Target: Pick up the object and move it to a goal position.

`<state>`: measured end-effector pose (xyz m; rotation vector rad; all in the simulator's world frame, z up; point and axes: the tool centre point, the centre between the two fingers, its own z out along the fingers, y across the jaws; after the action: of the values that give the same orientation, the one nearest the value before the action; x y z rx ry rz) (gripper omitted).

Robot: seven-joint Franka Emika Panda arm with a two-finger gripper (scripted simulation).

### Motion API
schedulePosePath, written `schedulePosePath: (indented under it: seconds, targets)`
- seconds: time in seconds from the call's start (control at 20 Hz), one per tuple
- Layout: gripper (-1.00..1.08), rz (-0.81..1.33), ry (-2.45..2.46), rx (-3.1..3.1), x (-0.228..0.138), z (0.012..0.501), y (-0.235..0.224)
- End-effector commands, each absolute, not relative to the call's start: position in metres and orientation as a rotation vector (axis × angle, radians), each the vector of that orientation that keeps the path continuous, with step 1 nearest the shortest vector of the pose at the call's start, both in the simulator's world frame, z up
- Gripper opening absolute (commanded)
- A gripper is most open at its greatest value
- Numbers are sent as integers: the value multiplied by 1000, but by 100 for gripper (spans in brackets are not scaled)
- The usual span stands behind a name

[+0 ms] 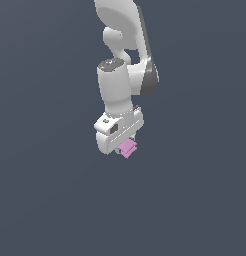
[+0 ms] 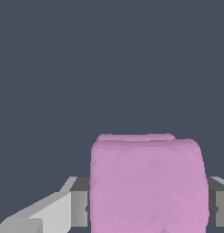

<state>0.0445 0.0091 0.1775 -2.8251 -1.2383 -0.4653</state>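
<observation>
The object (image 1: 128, 148) is a small matte pink-lilac block that pokes out just below the white hand in the exterior view. My gripper (image 1: 124, 146) points downward and is shut on it. In the wrist view the object (image 2: 148, 177) fills the lower middle, with a rounded upper edge and a second lobe behind it. It sits squeezed between my grey fingers (image 2: 80, 205), one on each side, and it is narrower than the hand. The object's underside is hidden in both views.
The arm's white links (image 1: 120, 30) rise from the hand toward the exterior view's top. Behind everything is a plain dark blue-grey background with no visible edges or other objects.
</observation>
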Motion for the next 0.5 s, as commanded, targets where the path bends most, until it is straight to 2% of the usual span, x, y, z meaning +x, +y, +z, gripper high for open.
schedulePosePath:
  seconds: [0.0,0.45]
  targets:
    - [-100,-513,-1272,-2799,50,192,2]
    - [-100,-671,-1376,-2702,67,243,-22]
